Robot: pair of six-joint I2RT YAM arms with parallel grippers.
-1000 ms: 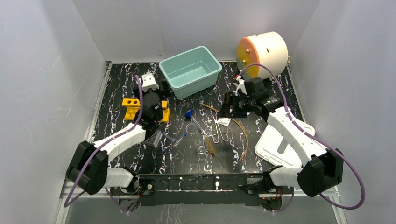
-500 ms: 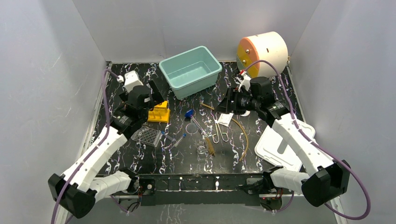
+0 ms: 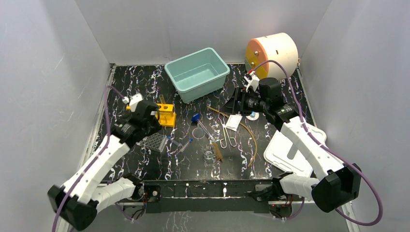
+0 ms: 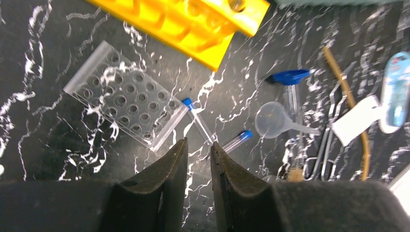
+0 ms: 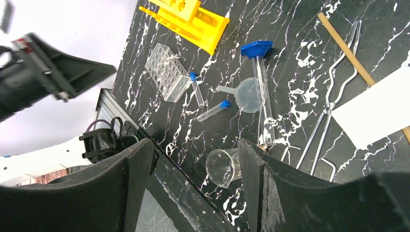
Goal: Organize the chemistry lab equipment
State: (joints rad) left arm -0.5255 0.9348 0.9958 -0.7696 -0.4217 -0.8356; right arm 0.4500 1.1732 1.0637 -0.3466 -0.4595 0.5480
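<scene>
The yellow tube rack (image 3: 166, 114) lies at the left-middle of the table, with my left gripper (image 3: 153, 117) just to its near-left. In the left wrist view my left gripper (image 4: 199, 143) is raised above two blue-capped tubes (image 4: 199, 123). Its jaws are a narrow gap apart and empty. A clear well plate (image 4: 123, 94), a funnel (image 4: 273, 120), wire clips (image 4: 329, 140), amber tubing (image 4: 345, 96) and a white card (image 4: 358, 126) lie around. My right gripper (image 5: 193, 145) is open and empty, high above a small glass beaker (image 5: 223, 166).
A teal bin (image 3: 197, 73) stands at the back centre and a white drum with an orange face (image 3: 270, 53) at the back right. A white tray lid (image 3: 290, 150) lies at the near right. Grey walls enclose the table.
My left arm has drawn back from over the yellow rack toward the near left, and its jaws have narrowed from wide open. The right gripper has shifted slightly backward, still open.
</scene>
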